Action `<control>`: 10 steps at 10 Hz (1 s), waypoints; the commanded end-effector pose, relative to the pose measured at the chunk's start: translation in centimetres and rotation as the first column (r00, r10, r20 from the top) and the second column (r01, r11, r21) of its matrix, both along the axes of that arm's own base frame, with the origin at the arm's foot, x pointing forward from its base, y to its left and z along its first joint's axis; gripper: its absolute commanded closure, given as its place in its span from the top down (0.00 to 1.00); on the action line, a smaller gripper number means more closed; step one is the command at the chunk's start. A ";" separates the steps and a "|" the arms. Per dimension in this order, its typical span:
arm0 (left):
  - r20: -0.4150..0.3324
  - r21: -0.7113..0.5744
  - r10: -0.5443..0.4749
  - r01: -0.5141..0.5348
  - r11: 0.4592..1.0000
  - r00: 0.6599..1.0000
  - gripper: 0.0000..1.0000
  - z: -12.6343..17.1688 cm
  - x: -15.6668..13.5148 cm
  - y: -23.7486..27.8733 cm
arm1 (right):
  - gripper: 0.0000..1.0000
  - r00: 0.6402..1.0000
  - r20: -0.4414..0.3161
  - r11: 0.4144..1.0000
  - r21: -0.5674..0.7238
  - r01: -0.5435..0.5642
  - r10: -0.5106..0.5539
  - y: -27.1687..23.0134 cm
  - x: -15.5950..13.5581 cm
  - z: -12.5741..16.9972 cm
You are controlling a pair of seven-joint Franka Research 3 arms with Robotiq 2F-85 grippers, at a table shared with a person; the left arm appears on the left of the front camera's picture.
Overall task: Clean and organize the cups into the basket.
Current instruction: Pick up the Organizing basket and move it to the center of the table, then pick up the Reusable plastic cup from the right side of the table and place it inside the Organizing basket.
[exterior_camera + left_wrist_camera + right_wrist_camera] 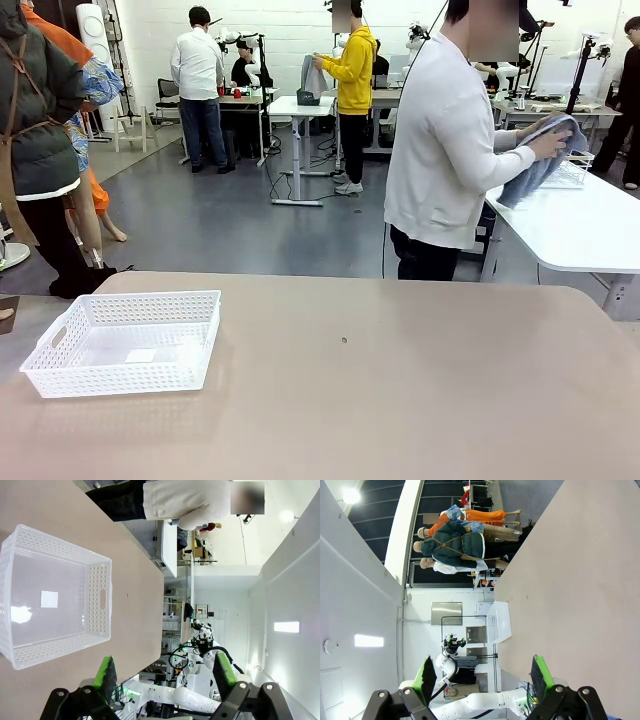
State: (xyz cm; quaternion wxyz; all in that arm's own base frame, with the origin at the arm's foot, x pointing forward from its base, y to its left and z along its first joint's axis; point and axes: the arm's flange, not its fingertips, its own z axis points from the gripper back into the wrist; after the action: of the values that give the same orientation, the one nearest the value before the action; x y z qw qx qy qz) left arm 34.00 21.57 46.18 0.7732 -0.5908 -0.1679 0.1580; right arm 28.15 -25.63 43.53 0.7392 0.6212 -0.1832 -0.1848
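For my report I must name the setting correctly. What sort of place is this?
Most likely a robotics lab or test workshop, not a home. An open left gripper and right gripper point along a tan table with a white basket, and behind it people work at several white workbenches.

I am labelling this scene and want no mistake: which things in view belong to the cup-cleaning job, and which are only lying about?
Job:
- shallow white perforated plastic basket, empty, on the tan table
- blue-grey cloth held by the person, probably for cleaning

Lying about:
- white wire-frame basket on the white side table
- small dark speck on the tan table
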 end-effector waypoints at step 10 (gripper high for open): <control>0.017 -0.008 -0.008 0.008 1.000 1.000 1.00 0.1 0.1 0.1 | 1.00 1.000 0.006 1.000 0.001 0.005 -0.005 -0.1 0.0 0.0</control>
State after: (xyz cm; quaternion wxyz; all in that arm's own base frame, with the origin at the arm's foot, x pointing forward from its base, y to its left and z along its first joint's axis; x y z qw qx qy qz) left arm 34.00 21.57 46.18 0.7732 -0.5908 -0.1679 0.1580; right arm 28.15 -25.63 43.53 0.7392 0.6212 -0.1832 -0.1848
